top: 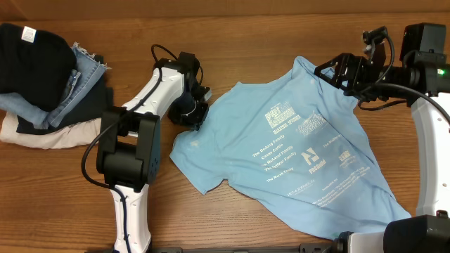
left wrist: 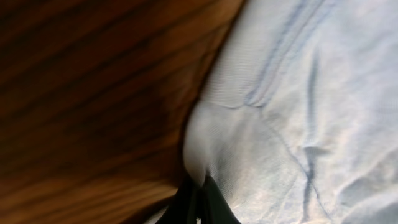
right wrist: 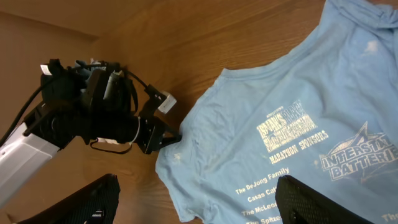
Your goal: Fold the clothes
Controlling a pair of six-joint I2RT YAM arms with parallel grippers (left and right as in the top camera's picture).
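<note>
The light sky-blue T-shirt [top: 295, 154] lies spread on the wooden table, small white print facing up. It also shows in the right wrist view [right wrist: 280, 124] and the left wrist view [left wrist: 298, 112]. My left gripper [top: 195, 121] is at the shirt's left sleeve edge, its dark fingers [left wrist: 198, 202] shut on a fold of the blue fabric. My right gripper [top: 336, 70] hovers above the shirt's upper right corner, its fingers wide open [right wrist: 196, 202] and empty.
A pile of other clothes [top: 42, 84], black, denim and beige, lies at the table's far left. The left arm's white links [top: 133, 140] stretch from the front edge to the shirt.
</note>
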